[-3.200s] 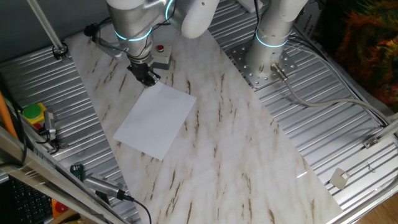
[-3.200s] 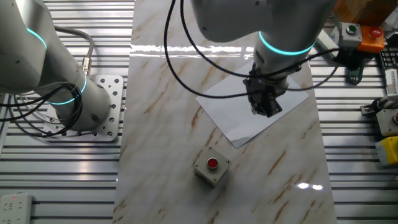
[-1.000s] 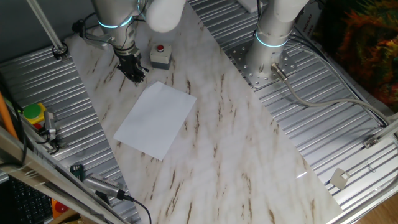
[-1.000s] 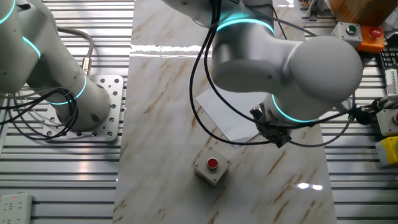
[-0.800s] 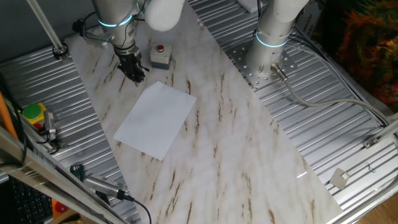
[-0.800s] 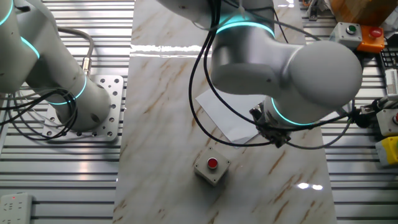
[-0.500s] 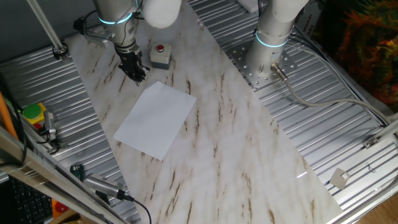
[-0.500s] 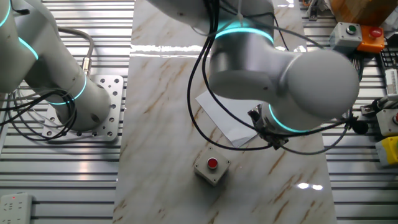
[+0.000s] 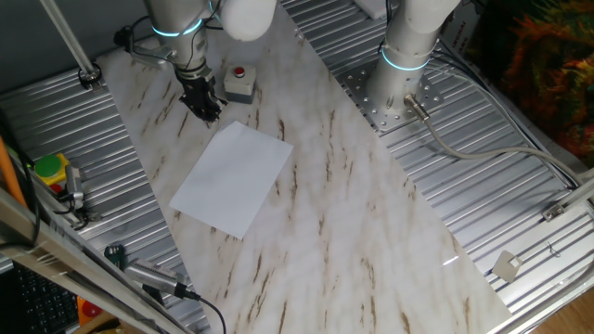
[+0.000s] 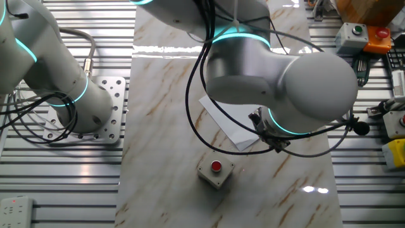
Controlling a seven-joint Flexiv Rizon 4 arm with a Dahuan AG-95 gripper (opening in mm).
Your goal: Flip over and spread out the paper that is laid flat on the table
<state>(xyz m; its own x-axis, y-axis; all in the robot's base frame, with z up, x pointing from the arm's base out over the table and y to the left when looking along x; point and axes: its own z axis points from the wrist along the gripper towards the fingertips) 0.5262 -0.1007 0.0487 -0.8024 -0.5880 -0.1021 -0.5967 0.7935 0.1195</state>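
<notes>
One paper [image 9: 232,179] flat on table [image 9: 353,241] — one hand [image 9: 206,109] beside it.

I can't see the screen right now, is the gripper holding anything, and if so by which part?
Nothing is held. The gripper hovers just off the far corner of the paper, which lies flat on the table.

The hand [image 9: 206,109] has left the paper's [image 9: 232,177] far corner and hangs just beyond it.

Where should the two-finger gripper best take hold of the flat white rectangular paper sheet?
Probably at the thin white paper sheet's corner nearest the black two-finger gripper, approached from above: the sheet lies flat on the marble-look table, so only an edge or corner can be lifted.
</notes>
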